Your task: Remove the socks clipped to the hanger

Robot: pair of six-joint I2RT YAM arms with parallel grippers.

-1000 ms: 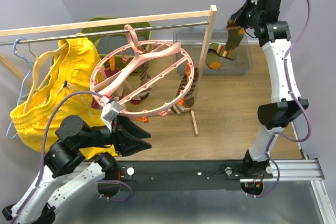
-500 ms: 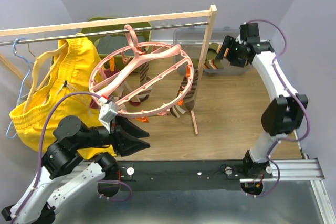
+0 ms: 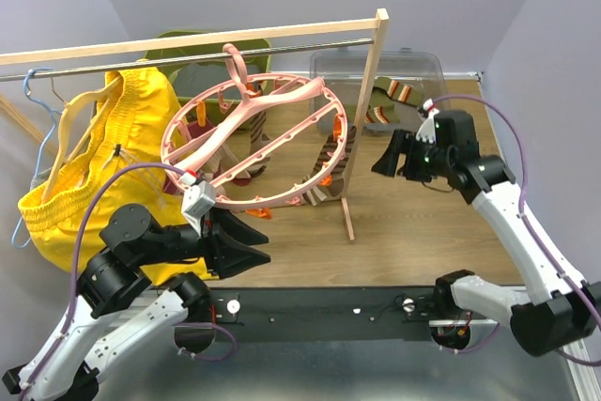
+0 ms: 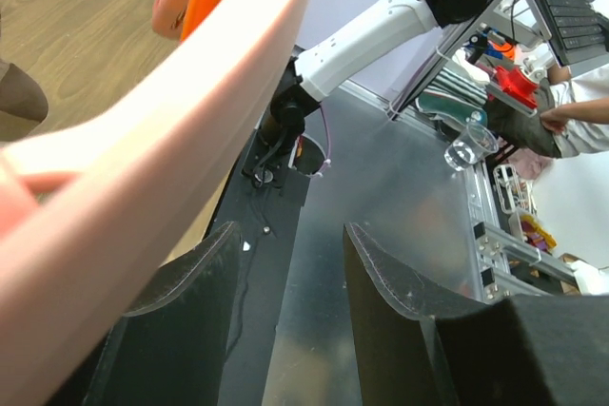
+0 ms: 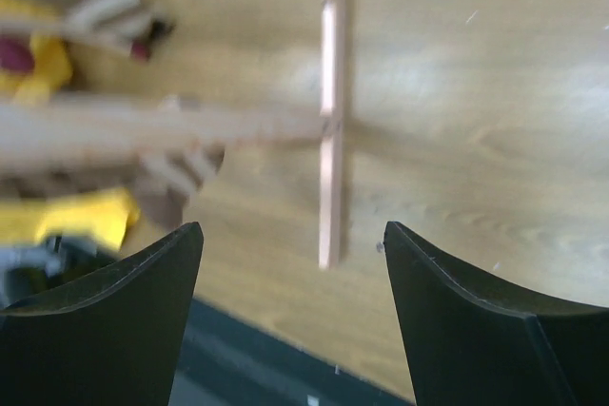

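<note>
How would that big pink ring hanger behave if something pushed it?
It would probably swing and tilt, since the pink hanger hangs by one hook over the rail. Its thin open frame suggests it is light yet stiff. The clipped socks would likely flop along.

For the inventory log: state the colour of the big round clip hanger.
The hanger is pink; the top external view shows it best.

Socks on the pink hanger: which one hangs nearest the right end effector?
The brown striped sock at the hanger's right edge, beside the wooden post; the others hang further left.
</note>
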